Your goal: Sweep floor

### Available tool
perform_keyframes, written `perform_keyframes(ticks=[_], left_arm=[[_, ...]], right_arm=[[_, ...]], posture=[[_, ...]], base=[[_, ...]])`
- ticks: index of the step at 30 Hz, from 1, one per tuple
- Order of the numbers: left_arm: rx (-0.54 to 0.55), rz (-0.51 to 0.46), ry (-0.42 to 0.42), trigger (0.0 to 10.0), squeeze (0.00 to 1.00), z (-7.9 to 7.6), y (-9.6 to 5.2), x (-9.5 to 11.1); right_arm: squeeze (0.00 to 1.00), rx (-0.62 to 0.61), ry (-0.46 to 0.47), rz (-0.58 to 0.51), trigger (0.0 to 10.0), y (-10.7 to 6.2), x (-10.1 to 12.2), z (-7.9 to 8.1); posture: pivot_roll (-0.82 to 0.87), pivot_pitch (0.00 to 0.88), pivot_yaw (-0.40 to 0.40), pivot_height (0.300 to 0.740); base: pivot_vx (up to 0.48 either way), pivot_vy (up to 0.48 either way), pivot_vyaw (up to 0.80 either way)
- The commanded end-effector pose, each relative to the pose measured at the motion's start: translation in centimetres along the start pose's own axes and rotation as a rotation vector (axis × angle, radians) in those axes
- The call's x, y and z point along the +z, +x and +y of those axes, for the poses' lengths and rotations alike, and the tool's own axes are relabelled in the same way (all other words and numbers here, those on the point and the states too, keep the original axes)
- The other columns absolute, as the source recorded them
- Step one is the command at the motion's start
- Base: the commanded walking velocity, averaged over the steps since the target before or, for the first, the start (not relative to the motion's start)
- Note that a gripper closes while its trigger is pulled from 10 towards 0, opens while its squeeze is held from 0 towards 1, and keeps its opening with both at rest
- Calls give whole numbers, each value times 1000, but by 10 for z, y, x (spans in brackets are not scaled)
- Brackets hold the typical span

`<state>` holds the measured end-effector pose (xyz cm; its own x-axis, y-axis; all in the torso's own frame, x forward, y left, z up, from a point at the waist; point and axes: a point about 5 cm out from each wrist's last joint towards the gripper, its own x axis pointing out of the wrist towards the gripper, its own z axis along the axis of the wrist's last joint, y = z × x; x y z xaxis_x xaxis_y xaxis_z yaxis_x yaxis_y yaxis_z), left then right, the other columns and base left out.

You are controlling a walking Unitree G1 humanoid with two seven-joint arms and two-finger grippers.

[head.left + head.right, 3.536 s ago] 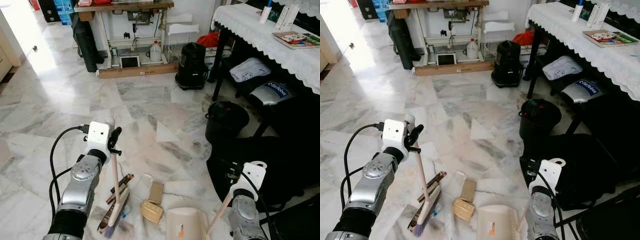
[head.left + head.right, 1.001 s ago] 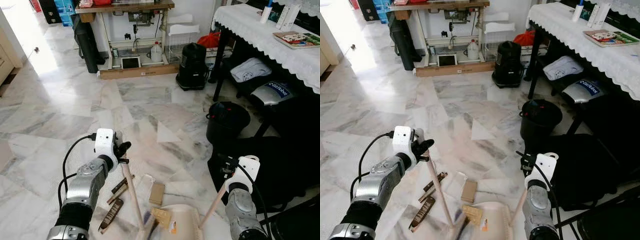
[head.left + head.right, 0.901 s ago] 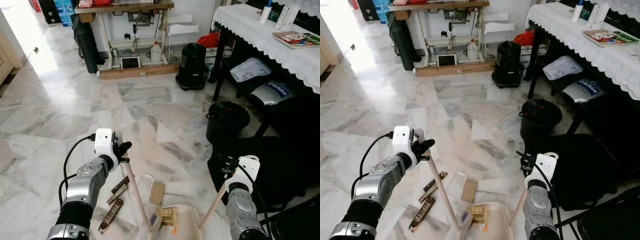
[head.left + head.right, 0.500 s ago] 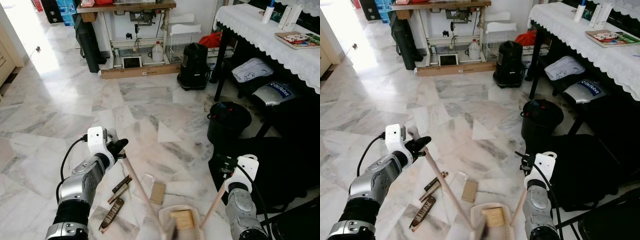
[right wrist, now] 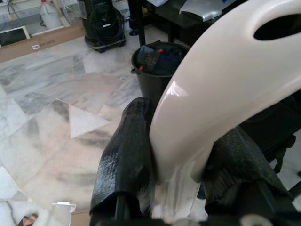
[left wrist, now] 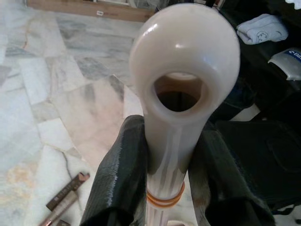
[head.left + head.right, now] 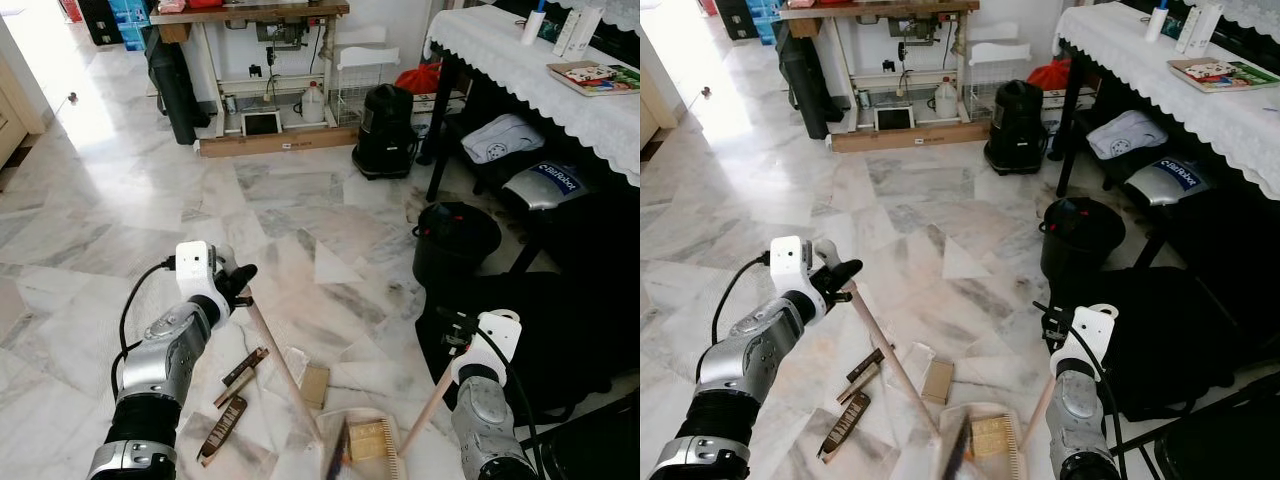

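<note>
My left gripper (image 7: 240, 284) is shut on the top of a cream broom handle (image 7: 282, 365), which slants down to the right. The dark broom head (image 7: 338, 456) rests at the mouth of a cream dustpan (image 7: 385, 468). A tan box (image 7: 368, 438) lies in the pan. My right gripper (image 7: 455, 350) is shut on the dustpan handle (image 7: 428, 412). On the floor to the left lie another tan box (image 7: 315, 384), a clear wrapper (image 7: 296, 360) and brown wrappers (image 7: 243, 367). In the wrist views, black fingers (image 6: 123, 179) clamp the broom's looped end, and black fingers (image 5: 127, 160) clamp the dustpan handle.
A black bin (image 7: 455, 240) stands just ahead of my right arm, and a black vacuum (image 7: 385, 130) stands farther back. A table with a white lace cloth (image 7: 520, 70) and dark bags (image 7: 545, 330) line the right side. A workbench (image 7: 250, 15) stands at the far wall.
The broom head has swung from the left to the dustpan's mouth, pushing one tan box into the pan. My left gripper dipped slightly. The right arm has stayed in place.
</note>
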<state>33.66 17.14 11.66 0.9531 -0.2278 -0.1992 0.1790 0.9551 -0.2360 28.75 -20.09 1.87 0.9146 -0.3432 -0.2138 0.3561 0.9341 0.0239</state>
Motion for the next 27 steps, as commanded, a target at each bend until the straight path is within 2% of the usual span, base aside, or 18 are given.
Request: perform_keyframes(ticks=[1,9,12,14,18,22,27], left_arm=[[-10,-19,42,10000,0,-1,-2,4],[-8,-7,129,10000,0,0,-4,2],[-9,5,170,10000,0,0,-5,0],[-13,6,173,10000,0,-1,-5,-2],[-15,5,173,10000,0,-3,-4,-3],[-15,3,179,10000,0,-3,-4,-4],[6,-12,184,10000,0,-1,-5,-3]], right_arm=[[0,-20,26,-93,10000,7,21,-3],[0,-38,35,-188,10000,14,45,-8],[0,-27,-17,-246,10000,17,61,-8],[0,27,-97,-294,10000,17,69,-2],[0,81,-162,-322,10000,15,72,6],[0,121,-176,-339,10000,11,74,14],[0,119,-152,-341,10000,10,77,15]], posture=[[-9,0,18,740],[-9,0,17,740],[-9,0,17,740],[-22,0,13,740],[-22,0,13,740],[-22,0,9,740],[-22,0,7,740]], base=[[0,0,0],[0,0,0],[0,0,0],[0,0,0],[0,0,0],[0,0,0],[0,0,0]])
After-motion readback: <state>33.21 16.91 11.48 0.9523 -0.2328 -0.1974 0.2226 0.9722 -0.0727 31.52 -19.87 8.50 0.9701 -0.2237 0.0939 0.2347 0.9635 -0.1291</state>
